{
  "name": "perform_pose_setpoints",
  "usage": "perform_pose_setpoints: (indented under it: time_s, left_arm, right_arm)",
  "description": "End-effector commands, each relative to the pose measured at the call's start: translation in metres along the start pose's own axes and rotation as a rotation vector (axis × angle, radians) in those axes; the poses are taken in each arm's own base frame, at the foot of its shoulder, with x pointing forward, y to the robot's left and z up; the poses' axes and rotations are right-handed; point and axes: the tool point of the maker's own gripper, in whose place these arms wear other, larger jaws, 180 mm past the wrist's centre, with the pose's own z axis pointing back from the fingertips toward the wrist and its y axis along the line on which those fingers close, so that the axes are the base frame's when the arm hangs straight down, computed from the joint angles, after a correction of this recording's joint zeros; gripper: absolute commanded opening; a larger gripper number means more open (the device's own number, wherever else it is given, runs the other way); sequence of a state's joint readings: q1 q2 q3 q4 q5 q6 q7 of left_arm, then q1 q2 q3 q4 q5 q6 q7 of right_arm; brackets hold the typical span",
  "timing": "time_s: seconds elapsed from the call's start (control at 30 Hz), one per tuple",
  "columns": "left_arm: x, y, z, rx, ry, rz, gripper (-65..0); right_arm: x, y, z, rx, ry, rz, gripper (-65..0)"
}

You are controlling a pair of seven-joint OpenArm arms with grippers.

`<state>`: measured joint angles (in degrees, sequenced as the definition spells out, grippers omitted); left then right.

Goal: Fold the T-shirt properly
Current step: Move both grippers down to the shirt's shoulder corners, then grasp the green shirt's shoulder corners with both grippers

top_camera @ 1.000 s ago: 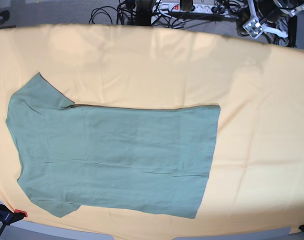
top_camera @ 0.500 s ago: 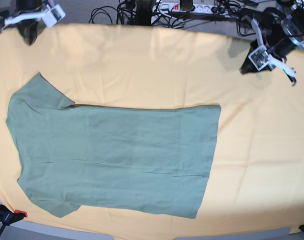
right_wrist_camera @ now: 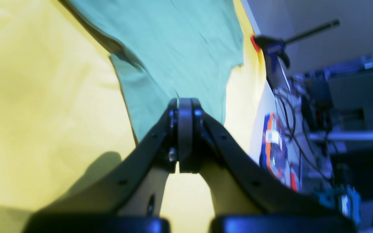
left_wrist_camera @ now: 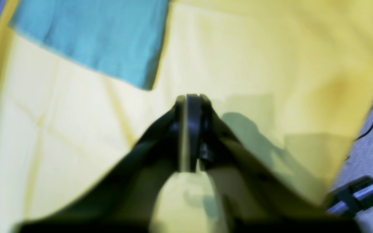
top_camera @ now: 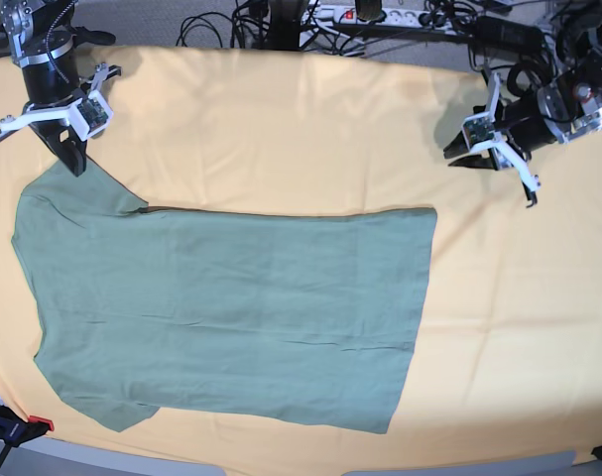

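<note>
From the left wrist view, the left gripper (left_wrist_camera: 189, 136) hangs above the yellow cloth (left_wrist_camera: 270, 58) with its fingers looking pressed together and nothing between them, though the picture is blurred; a squared corner of the T-shirt (left_wrist_camera: 102, 38) lies ahead of it, well apart, flat on the cloth. From the right wrist view, the right gripper (right_wrist_camera: 185, 136) is closed and empty, its tip poised over a sleeve of the T-shirt (right_wrist_camera: 173, 48), whose edge runs just beside the fingers; a clamp (right_wrist_camera: 270, 48) sits at the far edge of the tabletop. In the base view, the T-shirt (top_camera: 221, 307) lies spread flat across the middle of the yellow cloth (top_camera: 301, 129), collar end toward the picture's left and hem toward its right, with faint wrinkles. The right gripper (top_camera: 72, 159) stands at the upper sleeve tip, while the left gripper (top_camera: 457, 147) hovers up past the hem corner, not touching the shirt. The fabric looks thin, light and limp, so it would likely sag and crease when lifted and slide easily over the cloth. The sleeve tip or shoulder seam and the hem corner seem the best places to pinch, taking only the shirt's layers and not the cloth beneath.
</note>
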<state>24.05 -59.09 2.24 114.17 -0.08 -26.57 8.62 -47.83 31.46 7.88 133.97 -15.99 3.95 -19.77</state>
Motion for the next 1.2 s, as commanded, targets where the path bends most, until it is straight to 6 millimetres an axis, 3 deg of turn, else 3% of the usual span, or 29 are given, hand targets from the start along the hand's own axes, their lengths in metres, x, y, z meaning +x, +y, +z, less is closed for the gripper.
perform_pose_setpoints:
  time_s: [0.0,0.07,0.1,0.2,0.3,0.37,0.8,0.87,0.93,1.03,1.17]
  left_arm:
    - [0.004,0.019,0.001,0.037,-0.019,-0.042,-47.2]
    - [0.001,0.028,-0.007,0.037,-0.018,-0.058,-37.2]
    - [0.001,0.032,-0.011,0.035,-0.017,-0.066,-35.1]
    - [-0.005,0.041,-0.022,0.03,0.002,-0.104,-34.9]
    - [-0.011,0.047,-0.032,0.016,0.024,-0.142,-34.9]
    - [-0.014,0.05,-0.039,0.002,0.032,-0.161,-34.9]
    - [-0.011,0.066,-0.095,-0.053,0.046,-0.224,-34.9]
    - [-0.011,0.065,-0.102,-0.065,0.048,-0.23,-35.1]
    - [-0.009,0.065,-0.108,-0.077,0.051,-0.239,-40.6]
    - [-0.005,0.07,-0.112,-0.066,0.049,-0.271,-64.8]
    - [-0.004,0.081,-0.111,-0.009,0.053,-0.268,-65.0]
  right_arm:
    - [0.009,-0.008,0.001,-0.026,-0.038,0.013,-65.0]
    - [0.007,-0.006,0.001,-0.02,-0.03,0.009,-65.0]
    - [0.006,-0.005,0.002,-0.016,-0.027,0.008,-65.0]
    - [0.006,0.003,0.004,0.008,-0.026,-0.005,-62.7]
    - [0.006,0.007,0.006,0.007,-0.019,-0.038,-47.6]
    - [0.006,0.008,0.006,0.002,-0.013,-0.056,-43.7]
    - [0.005,0.011,0.007,0.002,-0.006,-0.071,-43.4]
    - [0.001,0.015,0.006,0.021,0.002,-0.102,-37.8]
    - [-0.007,0.025,0.004,0.058,0.018,-0.108,-30.5]
    - [-0.016,0.03,-0.003,0.068,0.012,-0.101,-26.0]
    - [-0.03,0.038,-0.013,0.096,0.037,-0.096,-26.0]
